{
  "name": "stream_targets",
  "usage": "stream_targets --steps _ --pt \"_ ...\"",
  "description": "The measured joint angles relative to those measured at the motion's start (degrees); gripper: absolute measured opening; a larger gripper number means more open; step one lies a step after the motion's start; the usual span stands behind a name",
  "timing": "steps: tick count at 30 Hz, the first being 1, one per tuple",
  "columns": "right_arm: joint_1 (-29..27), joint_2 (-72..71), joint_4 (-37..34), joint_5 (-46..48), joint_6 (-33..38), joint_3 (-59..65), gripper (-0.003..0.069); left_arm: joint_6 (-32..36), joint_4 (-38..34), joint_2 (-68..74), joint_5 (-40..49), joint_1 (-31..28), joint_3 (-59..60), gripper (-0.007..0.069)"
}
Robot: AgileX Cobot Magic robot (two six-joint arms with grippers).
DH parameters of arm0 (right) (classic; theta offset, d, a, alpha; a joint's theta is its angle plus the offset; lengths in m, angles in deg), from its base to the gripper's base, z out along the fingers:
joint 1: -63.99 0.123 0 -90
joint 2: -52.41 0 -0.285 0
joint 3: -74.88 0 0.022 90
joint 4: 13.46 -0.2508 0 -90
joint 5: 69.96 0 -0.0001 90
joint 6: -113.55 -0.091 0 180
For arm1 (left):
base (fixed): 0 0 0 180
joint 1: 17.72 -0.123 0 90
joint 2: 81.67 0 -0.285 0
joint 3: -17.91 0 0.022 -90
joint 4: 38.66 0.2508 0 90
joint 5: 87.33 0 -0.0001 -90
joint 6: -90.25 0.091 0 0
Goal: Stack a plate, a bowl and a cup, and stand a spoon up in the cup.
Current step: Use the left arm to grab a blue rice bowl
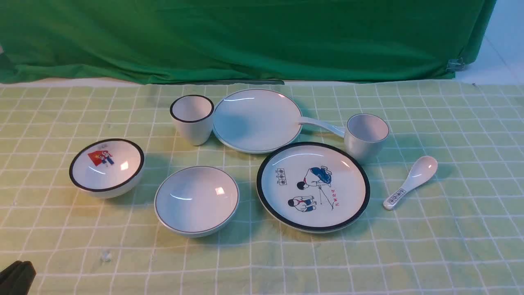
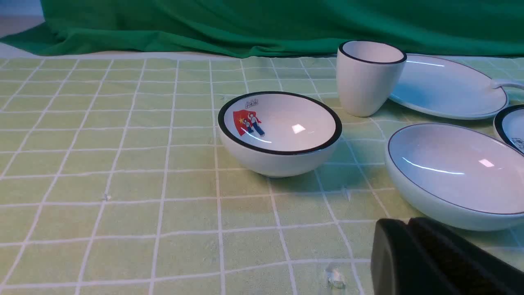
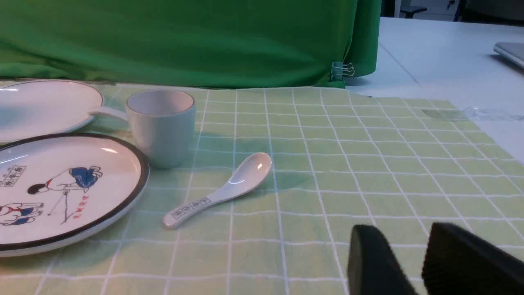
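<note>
Nothing stacked yet, all pieces sit separate on the bench point(image 1: 450, 254). Left end effector point(image 2: 409, 229) is low over it, fingers look pressed together, nothing in them. Right end effector point(image 3: 411, 241) is also low, fingers a little apart, empty.

Bowl point(image 2: 454, 172) is right ahead of the left end effector, the closest thing to it. Plate point(image 2: 446, 88) lies beyond the bowl, further out. Cup point(image 3: 160, 125) is ahead of the right end effector, toward mid-bench, past the printed spoon point(image 3: 223, 190). Spoon point(image 1: 323, 123) lies btw plate and cup. One end is hidden behind the cup, the other is at the plate rim; can't tell if it rests on it.

Likely first move, imo: bowl onto plate w/ the left arm. To do it well:
- Open up first, then take the near rim w/ one finger inside, one outside.
- Glazed ceramic looks slippy, so bite deep.
- Lift clear and keep it level.
- Watch the black-rimmed cup point(image 2: 370, 78), just beside the plate edge on the approach side, and the spoon end at the far rim.
- Set the bowl dead centre so neither gets knocked.
- Skip the flag bowl point(image 2: 280, 131) and cartoon plate point(image 1: 313, 186): wrong set.
</note>
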Motion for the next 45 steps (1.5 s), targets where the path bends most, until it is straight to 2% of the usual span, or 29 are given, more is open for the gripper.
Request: stream_targets --steps 32,39,43,45 --pt "0.0 0.0 0.0 0.0 0.0 0.0 0.0242 -0.2 0.0 0.0 -0.4 0.0 0.0 0.0019" --pt "0.0 0.0 0.0 0.0 0.0 0.0 0.0242 0.0 1.5 0.0 -6.5 0.0 0.0 0.0019" --pt "0.0 0.0 0.0 -0.5 0.0 0.0 0.0242 0.0 1.9 0.0 -6.9 0.0 0.0 0.0019" --pt "0.0 0.0 0.0 -4.3 -0.5 0.0 0.0242 0.0 2.4 0.0 -9.1 0.0 0.0 0.0019"
